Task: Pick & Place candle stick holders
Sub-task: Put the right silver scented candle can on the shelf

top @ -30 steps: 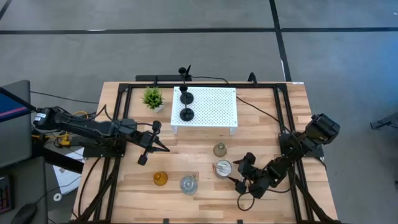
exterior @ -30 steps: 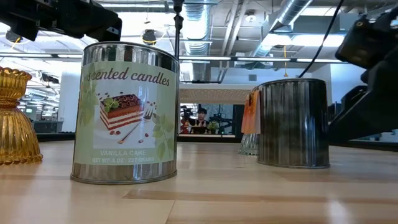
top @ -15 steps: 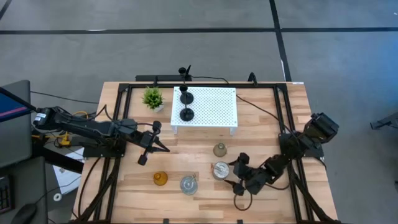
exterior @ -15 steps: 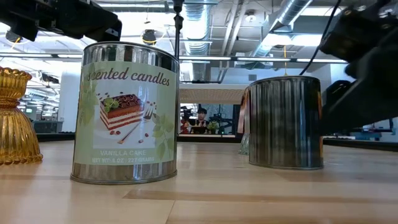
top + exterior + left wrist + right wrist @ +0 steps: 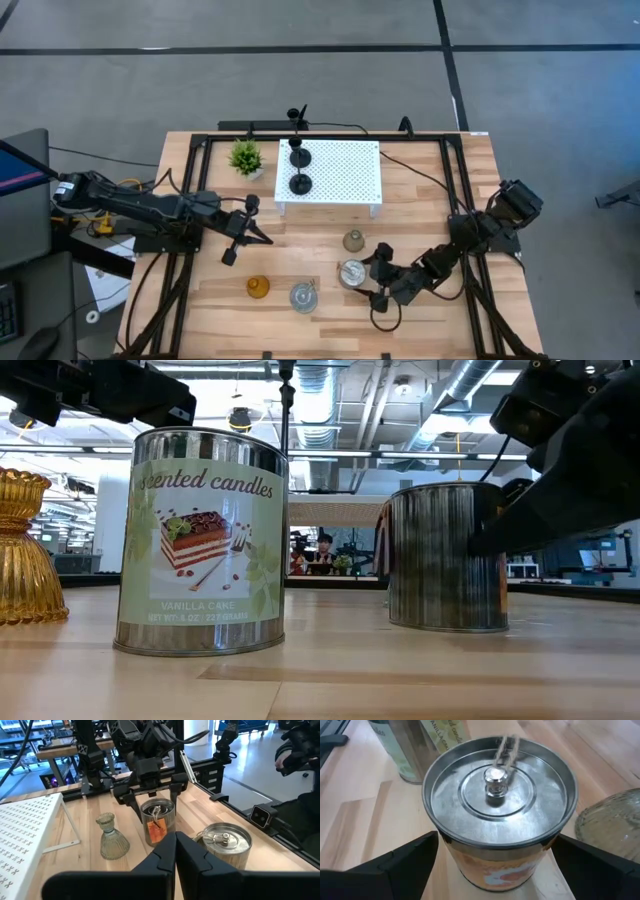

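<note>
The tin you were working stood upright on the table, right of centre near the front, its lid on with a small knob and a loop of twine on top. Your right gripper was down at table level with its fingers spread wide, one on each side of the tin; the right wrist view did not show whether the pads pressed the wall or only stood just beside it, so count it as straddling, with no proven hold. Just behind the tin stood the olive holder, apart from it. To its left, nearer the front edge, stood a second tin labelled "scented candles", and left of that the amber holder. Two black sticks stood one behind the other on the left part of the white stand at the back, with the plant beside the stand. Your left gripper hung left of centre, well apart from everything, fingers pressed together on nothing. In the low view the right arm covered the right edge of the tin, which hid most of the olive holder, and the amber holder was cut off at the edge. The label on the straddled tin was too blurred to read.
</note>
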### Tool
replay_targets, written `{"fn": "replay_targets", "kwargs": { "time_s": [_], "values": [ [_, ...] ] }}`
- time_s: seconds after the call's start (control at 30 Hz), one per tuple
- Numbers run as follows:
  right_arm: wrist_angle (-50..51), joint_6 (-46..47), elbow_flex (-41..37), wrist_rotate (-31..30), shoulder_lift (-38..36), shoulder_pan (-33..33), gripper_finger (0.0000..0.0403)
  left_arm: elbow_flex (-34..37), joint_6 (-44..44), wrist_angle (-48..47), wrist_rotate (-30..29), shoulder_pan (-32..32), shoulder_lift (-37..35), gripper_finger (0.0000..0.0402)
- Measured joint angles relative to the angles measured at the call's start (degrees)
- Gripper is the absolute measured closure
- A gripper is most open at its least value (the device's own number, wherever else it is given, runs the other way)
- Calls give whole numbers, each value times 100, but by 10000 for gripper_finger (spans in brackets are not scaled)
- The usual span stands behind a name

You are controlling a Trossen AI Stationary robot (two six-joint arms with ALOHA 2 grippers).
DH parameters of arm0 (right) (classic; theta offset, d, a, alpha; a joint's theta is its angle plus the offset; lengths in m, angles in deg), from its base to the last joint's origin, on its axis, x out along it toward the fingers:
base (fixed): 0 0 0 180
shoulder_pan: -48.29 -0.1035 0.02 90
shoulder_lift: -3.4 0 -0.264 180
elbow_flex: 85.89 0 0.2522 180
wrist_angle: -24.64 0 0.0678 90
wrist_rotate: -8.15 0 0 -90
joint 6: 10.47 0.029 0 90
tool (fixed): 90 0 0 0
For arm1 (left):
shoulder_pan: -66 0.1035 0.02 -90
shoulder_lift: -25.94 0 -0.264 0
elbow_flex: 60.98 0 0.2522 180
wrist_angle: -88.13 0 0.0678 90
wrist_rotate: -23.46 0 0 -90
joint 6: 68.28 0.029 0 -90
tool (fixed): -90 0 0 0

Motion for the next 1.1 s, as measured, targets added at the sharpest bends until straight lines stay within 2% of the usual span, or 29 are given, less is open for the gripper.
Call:
{"fn": "replay_targets", "kwargs": {
  "time_s": [0.27, 0.57, 0.87, 1.1],
  "values": [
    [-2, 0, 0, 7, 0, -1, 26, 0, -932, 16, -33, 0, 687, 394],
    [1, 7, 0, 111, 0, 1, 34, -1, -980, 175, -48, 1, 1483, 394],
    [1, 4, 0, 112, 0, -2, 90, -2, -980, 419, -48, 2, 1698, 394],
    [10, 13, 0, 114, 0, -10, 96, -2, -980, 482, -48, 1, 1698, 394]
  ]
}}
